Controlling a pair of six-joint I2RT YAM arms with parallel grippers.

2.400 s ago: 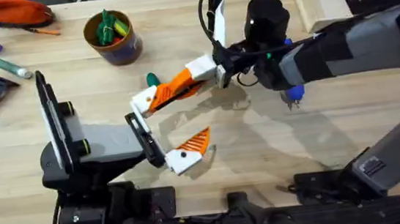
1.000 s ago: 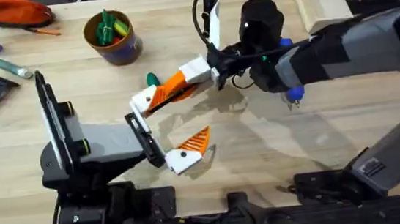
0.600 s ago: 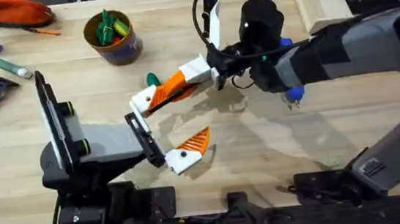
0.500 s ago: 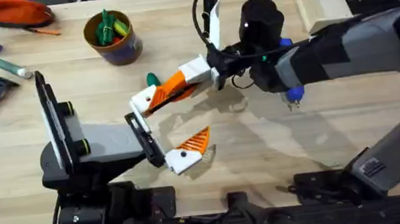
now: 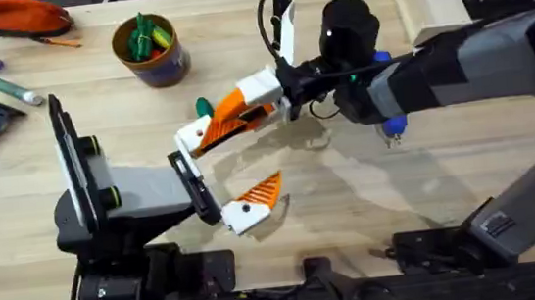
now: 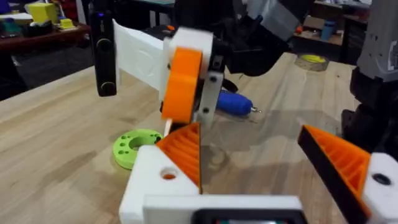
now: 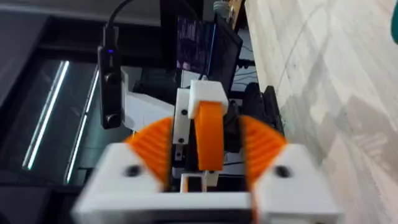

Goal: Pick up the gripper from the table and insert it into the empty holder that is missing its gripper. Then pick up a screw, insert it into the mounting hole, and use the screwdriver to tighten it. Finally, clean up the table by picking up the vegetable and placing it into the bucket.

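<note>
Tabletop (image 5: 351, 201) of pale wood carried the whole lot, with both arms based at its near edge. Right arm (image 5: 476, 61), the largest item, reached across the middle toward the left; its right pincer (image 5: 209, 131) had white fingers with orange ribbed pads (image 7: 152, 149) drawn in close on either side of the gripper (image 7: 210, 134), an orange block seated in a white bracket, and appeared to be clamped on it. Left arm (image 5: 125, 198) sat low at the near left, its left pincer (image 5: 221, 179) spread wide with nothing between its fingers; one orange-padded finger (image 5: 253, 203) lay toward the near edge, and in the left wrist view the two pads (image 6: 186, 152) stood well apart. Holder (image 6: 140, 53), a plain white angular bracket, showed in the left wrist view on the left pincer. Bucket (image 5: 150, 51), a dark brown cup with a yellow-orange rim, stood at the far left of the tabletop and held green and orange pieces. Screwdriver (image 6: 233, 104), blue with a thin metal tip, lay on the wood beneath the right arm. Lime-green disc (image 6: 137, 146) lay flat beside the left pincer. Vegetable (image 5: 203, 106), small and dark green, rested on the tabletop just beside the right pincer's far side, well apart from the bucket.
</note>
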